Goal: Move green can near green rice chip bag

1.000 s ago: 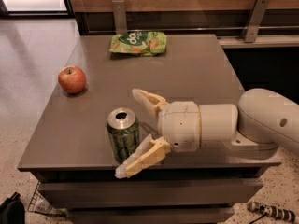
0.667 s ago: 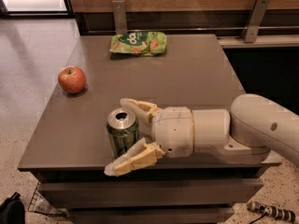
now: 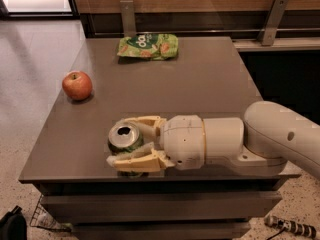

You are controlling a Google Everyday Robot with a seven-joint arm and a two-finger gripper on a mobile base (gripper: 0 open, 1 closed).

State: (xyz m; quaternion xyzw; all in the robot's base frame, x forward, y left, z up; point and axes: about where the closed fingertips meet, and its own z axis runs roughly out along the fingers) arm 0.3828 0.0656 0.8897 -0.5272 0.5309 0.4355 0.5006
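The green can stands upright near the front edge of the grey table, silver top showing. My gripper reaches in from the right, with one cream finger behind the can and the other in front of it. The fingers sit close against the can's sides. The green rice chip bag lies flat at the table's far edge, well away from the can.
A red apple sits near the table's left edge. My white arm covers the front right of the table. Two metal brackets stand on the wall behind the table. Floor lies to the left.
My gripper has moved left around the can, and its fingers have drawn in from a wide spread to the can's sides. The can's top has shifted slightly left and toward the front; the bag and apple have not moved.
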